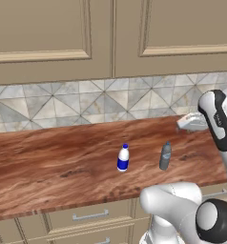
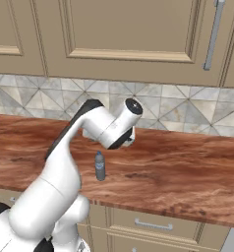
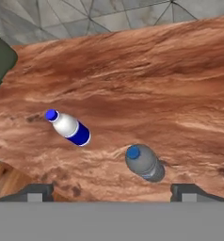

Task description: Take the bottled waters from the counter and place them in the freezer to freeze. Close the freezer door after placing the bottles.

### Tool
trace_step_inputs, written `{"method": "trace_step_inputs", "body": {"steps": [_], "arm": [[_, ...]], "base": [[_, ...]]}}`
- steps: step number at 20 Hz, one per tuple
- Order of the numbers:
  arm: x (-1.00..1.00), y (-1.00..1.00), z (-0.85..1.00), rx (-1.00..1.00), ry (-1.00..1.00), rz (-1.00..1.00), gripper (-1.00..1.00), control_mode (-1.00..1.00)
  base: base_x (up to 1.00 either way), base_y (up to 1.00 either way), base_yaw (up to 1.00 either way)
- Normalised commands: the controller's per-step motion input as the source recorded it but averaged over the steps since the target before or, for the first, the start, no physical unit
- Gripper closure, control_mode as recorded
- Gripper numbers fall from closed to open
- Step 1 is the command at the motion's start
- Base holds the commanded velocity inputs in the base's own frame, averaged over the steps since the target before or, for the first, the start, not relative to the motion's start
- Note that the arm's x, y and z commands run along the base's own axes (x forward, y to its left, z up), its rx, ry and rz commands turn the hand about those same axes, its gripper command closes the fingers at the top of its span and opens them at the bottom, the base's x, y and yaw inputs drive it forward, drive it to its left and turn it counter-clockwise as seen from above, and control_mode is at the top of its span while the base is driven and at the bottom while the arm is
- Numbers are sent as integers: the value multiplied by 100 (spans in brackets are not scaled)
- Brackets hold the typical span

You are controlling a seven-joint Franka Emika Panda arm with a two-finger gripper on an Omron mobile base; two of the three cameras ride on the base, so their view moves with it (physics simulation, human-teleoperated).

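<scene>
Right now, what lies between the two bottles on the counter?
Nothing: bare counter between the white bottle and the grey bottle, which stand apart. The left base view and hand view show it.

The arm (image 2: 65, 167) is glossy white, built of thick rounded segments that swell into bulbous joints. A black strip runs along the back of the upper link, from the elbow up to the wrist. The wrist (image 2: 120, 125) ends in a round cap with a dark ring and a pale centre. In the left base view the forearm (image 1: 219, 119) is white with a dark grey inlay bearing small faint markings, and a joint (image 1: 214, 217) near the base shows a black collar around a light grey disc. The fingertips (image 3: 36, 192) are small, dark grey and blocky.
</scene>
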Motion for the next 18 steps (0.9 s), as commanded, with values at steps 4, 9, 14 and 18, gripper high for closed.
{"method": "trace_step_inputs", "body": {"steps": [4, 9, 14, 18], "arm": [[0, -38, -64, 14, -17, 17, -100, -100], [1, -25, -54, 3, -28, 19, -100, -100], [0, -4, -49, 0, -46, 23, -100, -100], [0, 0, -15, 0, -45, 25, -100, -100]], "base": [[0, 0, 0], [0, 0, 0], [0, 0, 0], [0, 0, 0]]}}
